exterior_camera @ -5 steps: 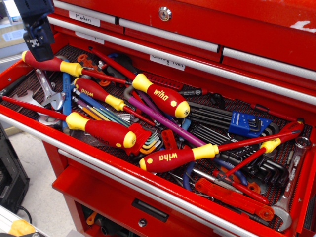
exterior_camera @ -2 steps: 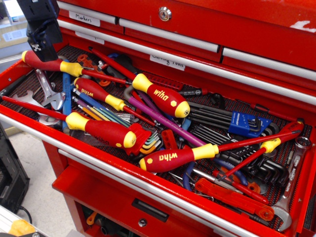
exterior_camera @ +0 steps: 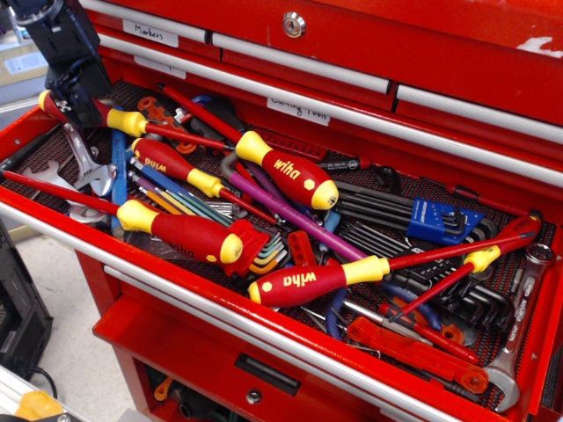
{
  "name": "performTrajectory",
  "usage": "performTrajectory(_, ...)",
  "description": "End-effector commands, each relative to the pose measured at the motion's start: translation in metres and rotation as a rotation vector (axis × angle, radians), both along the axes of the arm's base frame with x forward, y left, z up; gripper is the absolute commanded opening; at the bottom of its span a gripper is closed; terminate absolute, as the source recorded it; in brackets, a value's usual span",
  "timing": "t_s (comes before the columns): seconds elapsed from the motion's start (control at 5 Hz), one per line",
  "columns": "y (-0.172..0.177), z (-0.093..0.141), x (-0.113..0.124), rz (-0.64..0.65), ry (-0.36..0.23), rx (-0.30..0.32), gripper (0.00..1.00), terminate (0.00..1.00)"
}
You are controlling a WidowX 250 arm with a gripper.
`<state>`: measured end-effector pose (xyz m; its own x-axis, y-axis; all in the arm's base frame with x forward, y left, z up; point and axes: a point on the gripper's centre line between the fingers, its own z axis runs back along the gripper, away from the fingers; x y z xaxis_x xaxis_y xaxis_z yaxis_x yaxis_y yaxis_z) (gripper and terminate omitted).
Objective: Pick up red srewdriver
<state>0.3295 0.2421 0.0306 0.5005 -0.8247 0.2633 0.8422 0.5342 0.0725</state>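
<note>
Where the red metal drawer [exterior_camera: 22, 132], lined with black mesh, carries its jumble of hand tools, the long screwdriver with slim plain red handle, yellow butt and yellow collar [exterior_camera: 107, 115] lies in the ten o'clock corner. Its thin red shaft runs off toward four o'clock. The dark end effector [exterior_camera: 75, 105] is at the butt half of that handle, its fingers down on either side of it. Whether they grip the handle or merely straddle it cannot be told. A silver adjustable wrench [exterior_camera: 88, 163] lies just at six o'clock of the handle. A fat red-and-yellow screwdriver with white lettering [exterior_camera: 286, 176] sits near the drawer's centre, and a blue hex key holder [exterior_camera: 440, 220] lies at three o'clock.
</note>
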Motion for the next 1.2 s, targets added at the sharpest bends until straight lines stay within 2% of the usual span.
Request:
performTrajectory(0.0, 0.017, -0.007, 0.012, -0.018, -0.054, -0.033, 1.0, 0.0)
performTrajectory(0.2, 0.013, -0.016, 0.015, 0.011, -0.047, -0.068, 1.0, 0.0)
performTrajectory(0.4, 0.0, 0.004, 0.012, 0.049, 0.018, -0.045, 0.0, 0.0)
performTrajectory(0.6, -0.017, 0.019, 0.004, 0.097, 0.07, -0.034, 0.0, 0.0)
performTrajectory(1.0, -0.029, 0.068, 0.007, 0.132, 0.15, 0.066, 0.0, 0.0)
